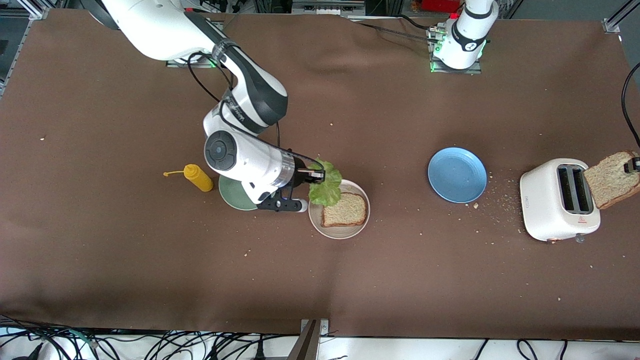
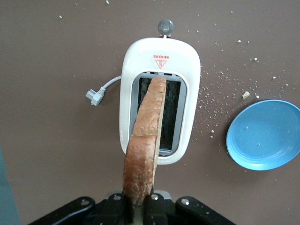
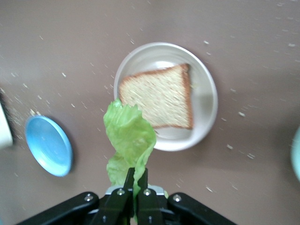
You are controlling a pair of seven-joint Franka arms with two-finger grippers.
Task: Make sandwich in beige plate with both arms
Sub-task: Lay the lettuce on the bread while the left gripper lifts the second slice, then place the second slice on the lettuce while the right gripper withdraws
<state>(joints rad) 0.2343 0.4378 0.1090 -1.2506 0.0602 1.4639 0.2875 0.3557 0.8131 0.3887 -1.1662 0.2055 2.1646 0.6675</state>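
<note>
Black fingers of the right gripper (image 3: 136,187) are pinched tight on the stem end of a crinkled green lettuce leaf (image 3: 127,140), which hangs over the rim of the beige plate (image 1: 361,192). One bread slice (image 1: 344,209) already lies flat on that plate. The mint-green plate (image 1: 231,194) and yellow squeeze bottle (image 1: 198,177) sit just beside it, toward the right arm's end of the table.

The left gripper (image 2: 136,204) is clamped on the crust edge of a second bread slice (image 2: 146,136), held on edge over the white toaster (image 2: 131,89); the blue plate (image 1: 457,175) lies between toaster and beige plate.

Lettuce looks light, limp and easily torn, so a hold near the thicker end seems best. Bread appears soft and crumbly; gripping by the firmer crust should spare it.
</note>
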